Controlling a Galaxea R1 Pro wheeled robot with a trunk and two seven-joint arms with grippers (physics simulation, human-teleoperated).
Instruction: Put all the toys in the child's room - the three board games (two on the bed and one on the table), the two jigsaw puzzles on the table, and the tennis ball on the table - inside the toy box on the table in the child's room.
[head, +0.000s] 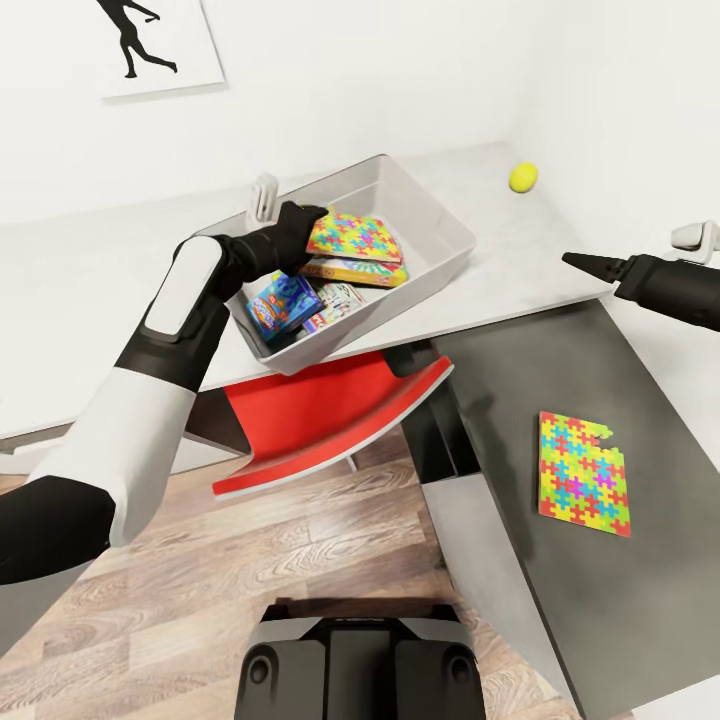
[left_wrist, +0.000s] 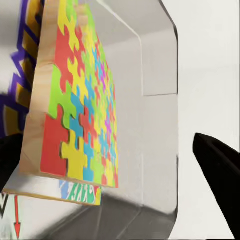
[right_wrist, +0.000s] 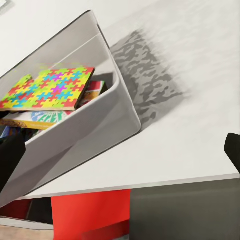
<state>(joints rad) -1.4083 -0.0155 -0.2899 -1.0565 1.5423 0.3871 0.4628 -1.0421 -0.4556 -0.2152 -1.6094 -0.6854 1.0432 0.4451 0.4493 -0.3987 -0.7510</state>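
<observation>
The toy box (head: 440, 235) sits on the light part of the desk (head: 90, 280) and already holds three board games (head: 283, 303) with one jigsaw puzzle (head: 352, 237) on top. The left gripper (head: 305, 225) hangs at that puzzle's 9 o'clock edge inside the box; in the left wrist view its fingers (left_wrist: 220, 165) stand apart, beside the puzzle, clamping nothing. The second jigsaw puzzle (head: 584, 473) lies flat on the dark section, long axis toward 12, at 6 o'clock from the right gripper (head: 585, 262), judged the nearer arm. The tennis ball (head: 523, 177) rests at its 11 o'clock. Whether the right gripper is apart or together cannot be told.
</observation>
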